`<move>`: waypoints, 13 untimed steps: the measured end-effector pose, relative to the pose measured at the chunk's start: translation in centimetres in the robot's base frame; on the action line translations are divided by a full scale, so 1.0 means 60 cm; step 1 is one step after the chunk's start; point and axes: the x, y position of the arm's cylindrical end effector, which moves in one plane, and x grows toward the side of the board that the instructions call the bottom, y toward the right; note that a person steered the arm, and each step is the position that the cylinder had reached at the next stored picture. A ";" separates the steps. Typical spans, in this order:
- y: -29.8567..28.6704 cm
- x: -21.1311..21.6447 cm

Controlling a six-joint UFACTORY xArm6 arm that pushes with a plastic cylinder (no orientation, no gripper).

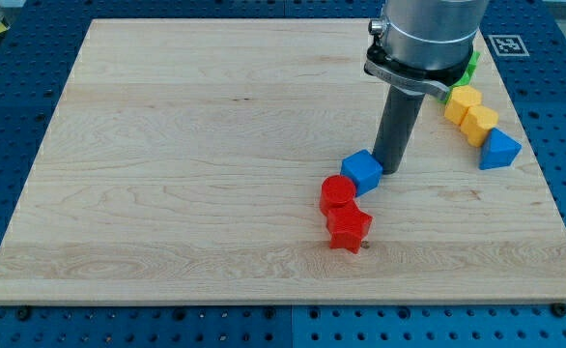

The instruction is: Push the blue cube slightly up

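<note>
My tip (392,171) rested on the table (186,164) just beside the blue cube (362,170), at the cube's right edge and seemingly touching it. The tool was a plain rod with nothing to clench or release, so it grasped nothing; it could only shove.

The blue cube sat right of the table's centre, with a red cylinder (338,193) touching or nearly touching its near-left corner, and a red star-shaped block (350,229) just nearer than that.

The risk lay in my tip's position: it stood to the cube's right, not on its near side. A push from there would likely have driven the cube left into the red cylinder instead of toward the far edge. Swinging round to the near side risked clipping the cube's corner and twisting it.

Yellow blocks (470,111), a blue triangular block (498,151) and a green piece (472,64) lay well apart at the far right.
</note>
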 end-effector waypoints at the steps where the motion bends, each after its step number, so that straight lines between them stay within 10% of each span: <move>1: 0.000 -0.008; 7: -0.004 -0.027; 10: 0.093 0.157; 13: 0.092 0.183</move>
